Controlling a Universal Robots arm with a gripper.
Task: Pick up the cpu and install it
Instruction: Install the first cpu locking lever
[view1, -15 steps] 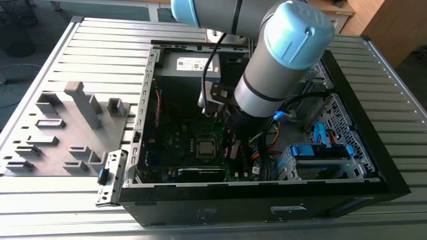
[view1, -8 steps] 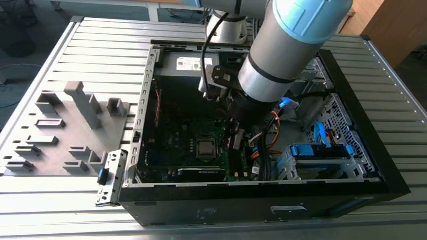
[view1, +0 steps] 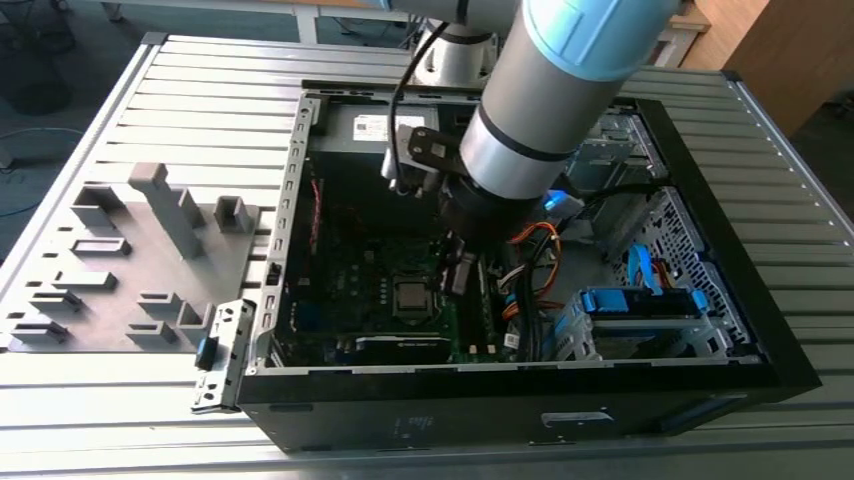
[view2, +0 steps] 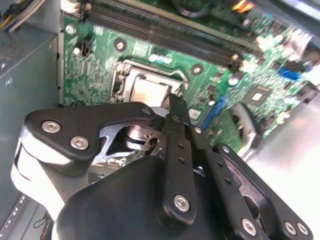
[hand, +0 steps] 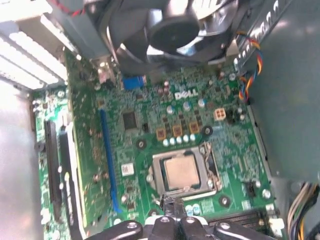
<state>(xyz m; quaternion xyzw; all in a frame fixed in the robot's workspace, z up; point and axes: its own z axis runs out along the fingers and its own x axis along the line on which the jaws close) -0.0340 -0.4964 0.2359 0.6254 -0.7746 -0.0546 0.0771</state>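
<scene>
The cpu (hand: 182, 172) is a small silver-grey square lying flat in the metal-framed socket on the green motherboard (hand: 150, 125). It also shows as a pale square in the second wrist view (view2: 150, 91) and as a tiny grey square inside the case in the exterior view (view1: 411, 296). My gripper (hand: 170, 203) hangs above the board just beside the socket's edge, its black fingers (view2: 172, 112) drawn together to one narrow tip with nothing between them. In the exterior view the gripper (view1: 461, 272) sits low inside the open computer case, to the exterior view's right of the cpu.
The black case (view1: 721, 250) lies open on a slatted metal table. A black fan (hand: 175, 30) stands at one end of the board and long memory slots (view2: 165, 32) run beside the socket. Coloured cables (view1: 541, 265), a blue drive bay (view1: 641, 305) and a grey fixture tray (view1: 134, 260) surround the work area.
</scene>
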